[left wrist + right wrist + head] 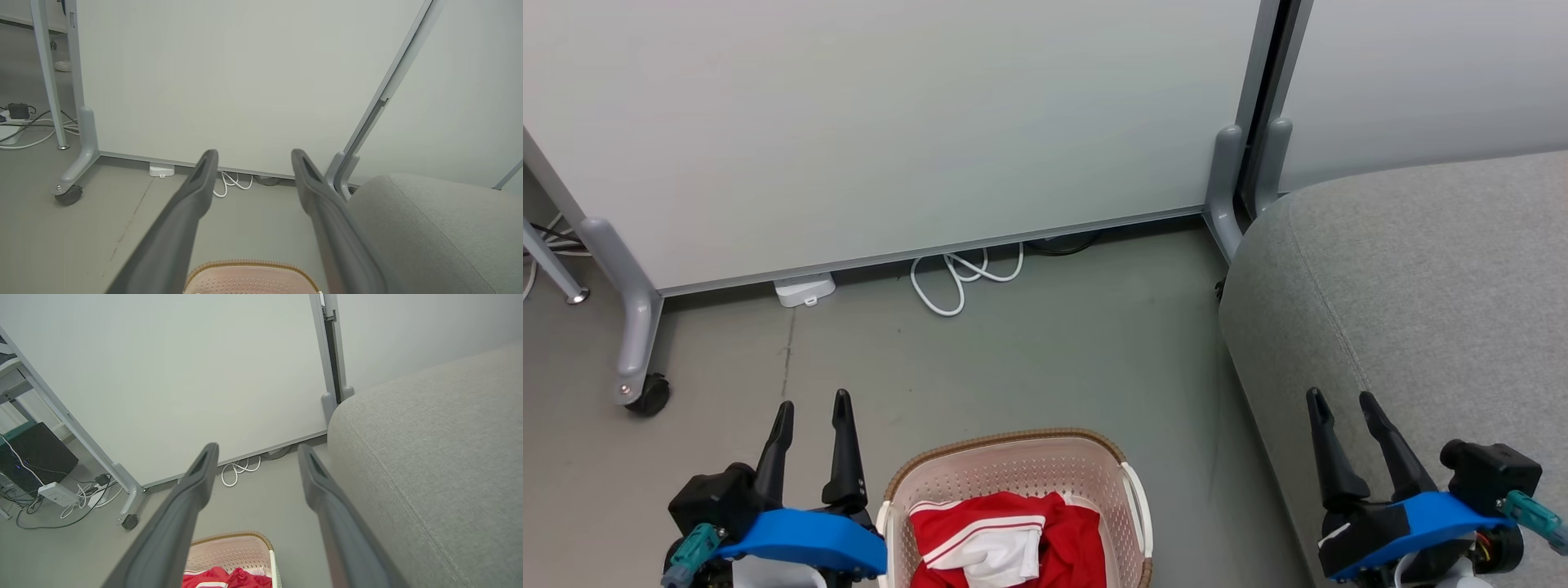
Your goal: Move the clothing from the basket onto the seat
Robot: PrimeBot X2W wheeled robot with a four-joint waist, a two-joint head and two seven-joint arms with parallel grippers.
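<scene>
Head view, clothing (1005, 539) in basket (1013, 443), near seat (1421, 286)

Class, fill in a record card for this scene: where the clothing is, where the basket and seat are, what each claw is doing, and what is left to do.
clothing: red and white, heaped inside the basket
basket: on the floor, between the two claws
seat: grey, on the robot's right
left claw: open, holding nothing, left of the basket
right claw: open, holding nothing, seen against the seat
left to do: clothing not yet lifted
</scene>
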